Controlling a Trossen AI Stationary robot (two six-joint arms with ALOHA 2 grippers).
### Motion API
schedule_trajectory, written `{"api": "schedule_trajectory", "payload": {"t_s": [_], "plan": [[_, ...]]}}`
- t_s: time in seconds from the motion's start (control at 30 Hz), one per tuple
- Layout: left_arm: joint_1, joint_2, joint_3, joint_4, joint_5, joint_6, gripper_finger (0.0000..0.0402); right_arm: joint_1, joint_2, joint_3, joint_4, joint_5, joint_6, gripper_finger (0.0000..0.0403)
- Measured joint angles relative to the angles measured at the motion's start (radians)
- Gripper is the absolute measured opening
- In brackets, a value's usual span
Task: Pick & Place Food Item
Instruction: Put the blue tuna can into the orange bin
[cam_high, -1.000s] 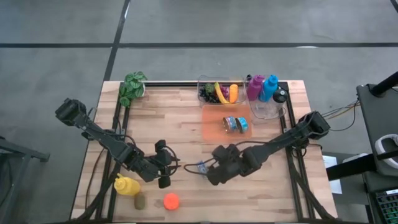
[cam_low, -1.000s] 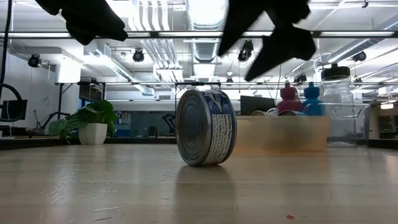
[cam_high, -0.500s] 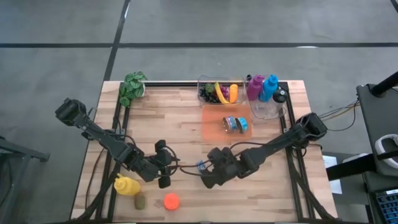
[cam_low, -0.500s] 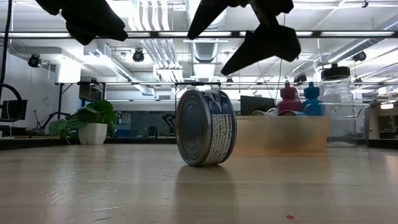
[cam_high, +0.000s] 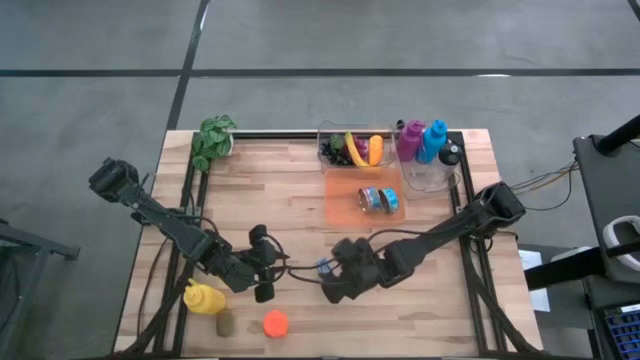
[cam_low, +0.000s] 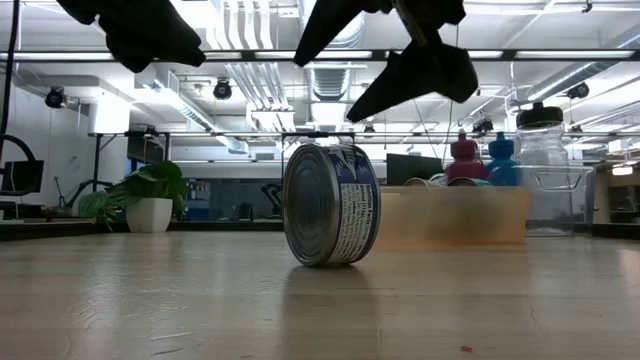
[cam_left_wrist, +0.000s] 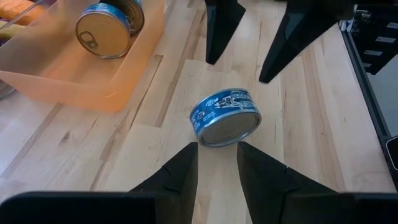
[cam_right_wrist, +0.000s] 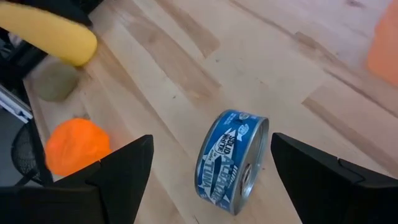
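The can (cam_low: 331, 204) stands on its edge on the table (cam_low: 150, 300). The right gripper (cam_low: 372, 50) hangs just above it, fingers wide apart, holding nothing. The left gripper (cam_left_wrist: 216, 163) waits near the can, fingers a little apart, empty.

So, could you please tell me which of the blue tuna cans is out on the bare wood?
The lone can between the two grippers, standing on its rim. The other cans sit inside the orange tray farther back.
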Motion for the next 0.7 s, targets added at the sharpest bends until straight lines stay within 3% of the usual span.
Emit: {"api": "schedule_trajectory", "payload": {"t_s": [0.7], "plan": [[0.000,0.000,-0.004,-0.001,0.000,0.003,0.0118,-0.019,0.074,0.014,0.007,-0.055,-0.005,0.0339]]}}
